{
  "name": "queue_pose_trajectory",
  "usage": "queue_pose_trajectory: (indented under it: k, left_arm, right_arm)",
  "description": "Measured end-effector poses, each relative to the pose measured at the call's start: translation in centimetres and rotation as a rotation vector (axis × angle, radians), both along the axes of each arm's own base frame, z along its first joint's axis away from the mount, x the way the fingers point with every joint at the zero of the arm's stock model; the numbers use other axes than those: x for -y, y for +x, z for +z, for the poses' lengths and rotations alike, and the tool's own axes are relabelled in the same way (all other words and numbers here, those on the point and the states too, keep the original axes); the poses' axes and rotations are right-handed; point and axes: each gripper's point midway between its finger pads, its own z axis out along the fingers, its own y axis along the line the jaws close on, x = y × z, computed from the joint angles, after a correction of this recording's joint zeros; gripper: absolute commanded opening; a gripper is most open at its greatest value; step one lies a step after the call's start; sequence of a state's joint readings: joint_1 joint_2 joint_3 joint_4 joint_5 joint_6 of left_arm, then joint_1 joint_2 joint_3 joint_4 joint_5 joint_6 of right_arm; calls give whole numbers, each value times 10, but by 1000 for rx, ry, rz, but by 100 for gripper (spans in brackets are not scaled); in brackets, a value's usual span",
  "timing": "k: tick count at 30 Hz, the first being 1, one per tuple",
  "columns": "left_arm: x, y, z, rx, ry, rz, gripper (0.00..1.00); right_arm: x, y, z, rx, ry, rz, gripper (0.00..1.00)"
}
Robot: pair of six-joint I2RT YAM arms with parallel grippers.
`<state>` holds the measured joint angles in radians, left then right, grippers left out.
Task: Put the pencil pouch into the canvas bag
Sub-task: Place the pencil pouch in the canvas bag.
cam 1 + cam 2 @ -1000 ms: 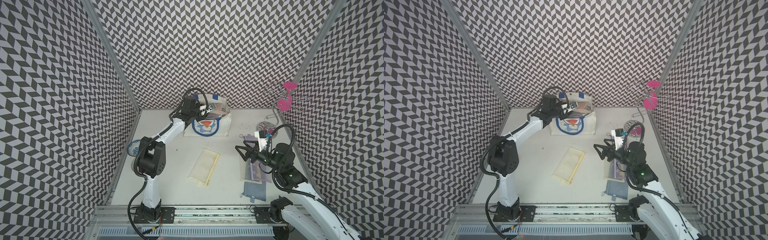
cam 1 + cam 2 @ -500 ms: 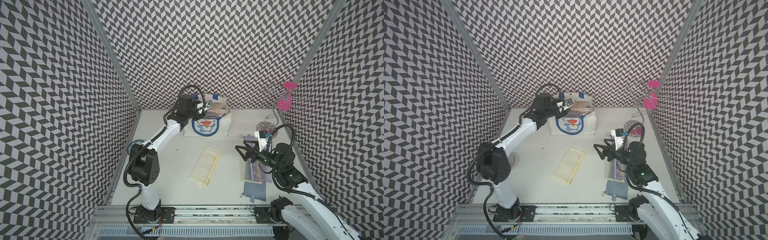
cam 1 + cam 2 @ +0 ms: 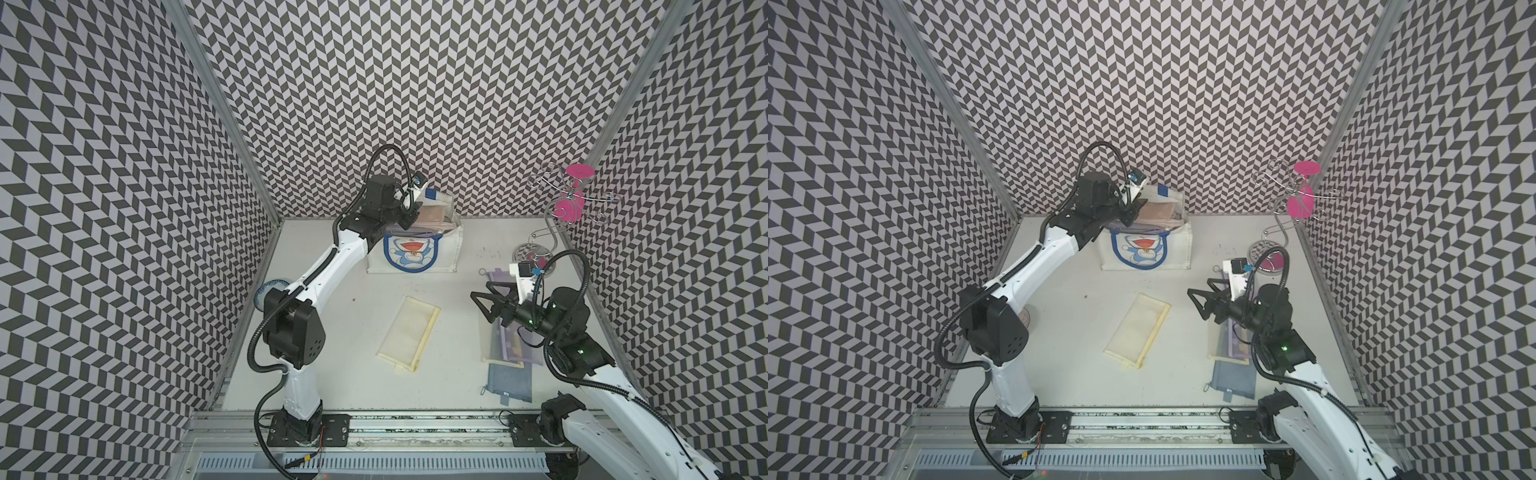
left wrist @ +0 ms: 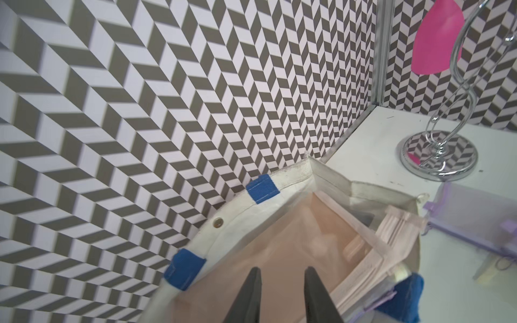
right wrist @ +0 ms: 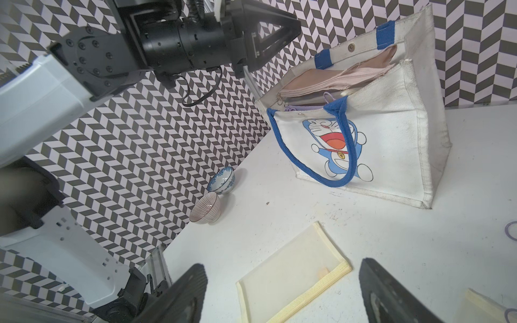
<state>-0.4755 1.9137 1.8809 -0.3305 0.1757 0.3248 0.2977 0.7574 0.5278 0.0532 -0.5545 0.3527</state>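
The left gripper (image 4: 282,268) reaches out over the canvas bag (image 3: 440,253), slightly parted and holding nothing. The right gripper (image 5: 282,263) hangs wide open above the white worktop (image 3: 353,332), with zigzag walls (image 3: 415,83) all round.

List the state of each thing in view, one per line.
canvas bag, upright, top open.
pink pouches, standing inside the bag.
yellow pouch, flat on the table.
grey pouch, flat on the table.
purple mesh pouch, lying on the table.
blue bowl, upright.
striped bowl, upright.
left gripper, open, empty, above the bag's mouth.
right gripper, open, empty, above the table.
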Motion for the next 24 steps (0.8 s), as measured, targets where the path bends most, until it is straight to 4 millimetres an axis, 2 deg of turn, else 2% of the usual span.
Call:
queue_pose_trajectory:
  k: [4, 9, 12, 16, 20, 22, 24]
  left_arm:
    - [10, 9, -31, -159, -46, 34, 30]
    - [21, 29, -71, -308, -72, 66, 30]
    - [20, 40, -100, -386, -77, 89, 29]
    - [13, 52, -128, -450, -84, 131, 27]
    - [4, 59, -141, -486, -94, 163, 27]
    - [4, 62, -136, -481, -102, 168, 28]
    - [4, 63, -129, -468, -110, 170, 33]
  right_arm:
    - [0, 0, 0, 0, 0, 0, 85]
    - [1, 1, 0, 0, 0, -5, 85]
    - [2, 2, 0, 0, 0, -9, 85]
    - [4, 2, 0, 0, 0, -14, 85]
    - [4, 3, 0, -4, 2, -15, 85]
    - [4, 3, 0, -7, 4, -16, 85]
    - [5, 3, 0, -7, 4, -20, 85]
